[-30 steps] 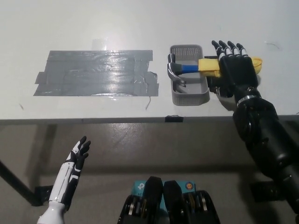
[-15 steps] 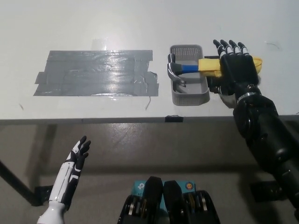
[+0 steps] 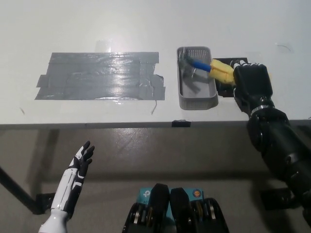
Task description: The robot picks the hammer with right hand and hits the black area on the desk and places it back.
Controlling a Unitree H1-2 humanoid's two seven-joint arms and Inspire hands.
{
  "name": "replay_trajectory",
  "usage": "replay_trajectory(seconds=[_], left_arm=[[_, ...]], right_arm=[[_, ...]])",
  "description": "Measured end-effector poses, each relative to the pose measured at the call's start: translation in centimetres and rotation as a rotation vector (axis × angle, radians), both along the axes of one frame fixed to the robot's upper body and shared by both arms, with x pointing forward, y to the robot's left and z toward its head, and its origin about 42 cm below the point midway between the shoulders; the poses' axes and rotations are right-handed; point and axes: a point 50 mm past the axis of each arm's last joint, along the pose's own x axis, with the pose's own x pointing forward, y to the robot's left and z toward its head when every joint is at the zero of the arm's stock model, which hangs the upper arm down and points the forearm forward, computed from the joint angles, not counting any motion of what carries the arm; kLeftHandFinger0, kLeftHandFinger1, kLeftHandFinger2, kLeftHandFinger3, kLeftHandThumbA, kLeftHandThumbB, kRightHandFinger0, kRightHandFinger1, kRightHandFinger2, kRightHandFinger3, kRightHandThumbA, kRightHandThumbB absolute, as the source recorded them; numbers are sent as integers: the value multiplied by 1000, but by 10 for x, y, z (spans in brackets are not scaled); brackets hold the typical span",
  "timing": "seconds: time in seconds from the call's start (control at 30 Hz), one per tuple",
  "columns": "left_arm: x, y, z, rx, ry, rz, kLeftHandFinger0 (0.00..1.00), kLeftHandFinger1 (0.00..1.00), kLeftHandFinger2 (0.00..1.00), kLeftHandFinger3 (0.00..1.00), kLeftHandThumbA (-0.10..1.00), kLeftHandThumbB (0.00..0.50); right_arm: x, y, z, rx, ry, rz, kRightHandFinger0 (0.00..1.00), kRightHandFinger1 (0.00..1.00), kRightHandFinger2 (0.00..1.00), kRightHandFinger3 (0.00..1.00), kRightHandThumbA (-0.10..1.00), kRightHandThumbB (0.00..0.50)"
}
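From the head view, the black right hand (image 3: 250, 82) is clamped on the yellow grip of the blue-shafted steel-headed hammer (image 3: 206, 68); its head sits tilted over the grey perforated plastic basket (image 3: 197, 100); the dark grey tape patch (image 3: 99, 76) lies just left of that basket; the white left hand (image 3: 80, 162), fingers apart, hangs below the white desk's (image 3: 73, 116) edge.
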Motion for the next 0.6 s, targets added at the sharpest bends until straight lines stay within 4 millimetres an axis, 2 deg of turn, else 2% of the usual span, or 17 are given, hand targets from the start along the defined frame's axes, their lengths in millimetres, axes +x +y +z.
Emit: replay_trajectory(seconds=[0.03, 0.07, 0.17, 0.27, 0.3, 0.37, 0.43, 0.53, 0.6], left_arm=[[0, 0, 0, 0, -1, 0, 1000, 1000, 1000, 1000, 1000, 110], [1, 0, 0, 1, -2, -1, 1000, 1000, 1000, 1000, 1000, 103], [2, 1, 2, 5, -6, -3, 1000, 1000, 1000, 1000, 1000, 103], [2, 2, 4, 10, -13, -5, 1000, 1000, 1000, 1000, 1000, 103], [2, 2, 4, 11, -14, -5, 1000, 1000, 1000, 1000, 1000, 97], [3, 2, 5, 11, -15, -6, 1000, 1000, 1000, 1000, 1000, 96], [3, 2, 5, 11, -16, -7, 1000, 1000, 1000, 1000, 1000, 91], [3, 2, 5, 11, -14, -7, 1000, 1000, 1000, 1000, 1000, 82], [3, 2, 4, 11, -14, -7, 1000, 1000, 1000, 1000, 1000, 78]], right_arm=[[1, -1, 0, 1, -12, 9, 0, 373, 743, 888, -100, 203], [2, -2, 2, 2, -25, 16, 0, 362, 730, 892, -100, 190], [4, -3, 6, 15, -64, 47, 0, 378, 762, 916, -100, 173], [3, -4, 7, 50, -84, 76, 0, 408, 799, 952, -100, 128], [2, -4, 7, 72, -86, 82, 0, 430, 815, 921, -100, 119], [2, -5, 10, 136, -90, 85, 0, 403, 813, 876, -100, 104], [3, -6, 16, 213, -93, 83, 0, 370, 788, 817, -100, 109], [4, -8, 24, 321, -92, 69, 0, 403, 791, 858, -100, 106], [4, -8, 29, 397, -88, 60, 0, 354, 753, 815, -100, 115]])
